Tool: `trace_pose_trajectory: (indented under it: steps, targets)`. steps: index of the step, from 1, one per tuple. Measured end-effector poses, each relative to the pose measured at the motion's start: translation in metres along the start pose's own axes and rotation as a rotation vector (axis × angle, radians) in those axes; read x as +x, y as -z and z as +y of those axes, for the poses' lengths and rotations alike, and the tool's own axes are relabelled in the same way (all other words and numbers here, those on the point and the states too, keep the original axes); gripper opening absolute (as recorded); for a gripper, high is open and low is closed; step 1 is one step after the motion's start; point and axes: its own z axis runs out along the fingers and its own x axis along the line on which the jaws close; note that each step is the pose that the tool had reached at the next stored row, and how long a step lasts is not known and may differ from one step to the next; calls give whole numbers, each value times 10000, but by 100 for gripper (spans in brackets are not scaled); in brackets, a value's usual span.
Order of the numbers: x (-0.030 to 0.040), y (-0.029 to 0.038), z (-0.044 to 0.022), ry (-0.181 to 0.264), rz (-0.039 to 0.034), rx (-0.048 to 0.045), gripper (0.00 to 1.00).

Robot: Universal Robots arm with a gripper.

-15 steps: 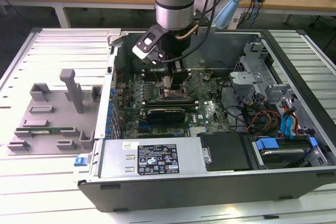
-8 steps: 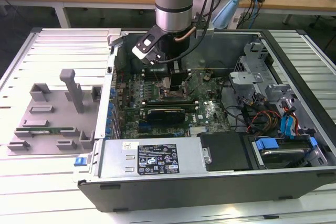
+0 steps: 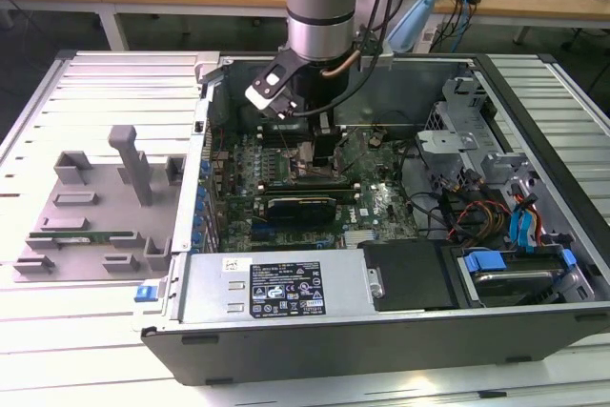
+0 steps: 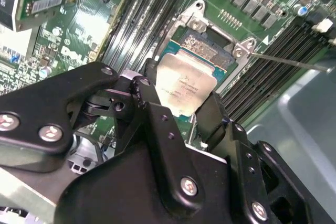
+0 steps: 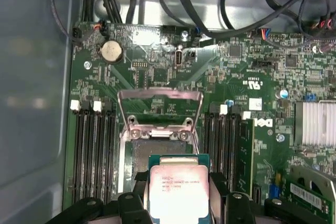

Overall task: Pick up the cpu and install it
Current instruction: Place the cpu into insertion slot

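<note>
The cpu (image 4: 186, 83) (image 5: 177, 190), a flat square chip with a silvery top plate and green rim, sits between my black fingers (image 4: 148, 95). My gripper (image 4: 181, 100) (image 5: 178, 195) is shut on it by two opposite edges. The chip hangs just above the open socket (image 4: 210, 43) (image 5: 157, 153) on the green motherboard, partly overlapping the socket's near side in both wrist views. The socket's metal load plate (image 5: 160, 103) is flipped up and open. In the exterior view the arm reaches down into the computer case and my gripper (image 3: 319, 154) is over the board's middle.
Memory slots (image 5: 94, 150) flank the socket on both sides. A black card with a green edge (image 3: 300, 205) stands just in front of the socket area. Cables (image 3: 477, 216) and drive bays fill the case on the exterior view's right. A grey fixture (image 3: 95, 207) lies outside the case.
</note>
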Motion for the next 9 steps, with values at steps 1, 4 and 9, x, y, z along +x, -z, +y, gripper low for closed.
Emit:
trace_pose_trajectory:
  steps: [1, 4, 9]
  targets:
    - [-1, -4, 33, 1, 0, 0, 54]
    - [-3, -13, 94, -1, 0, 0, 54]
    - [4, -53, 141, -3, -2, 1, 54]
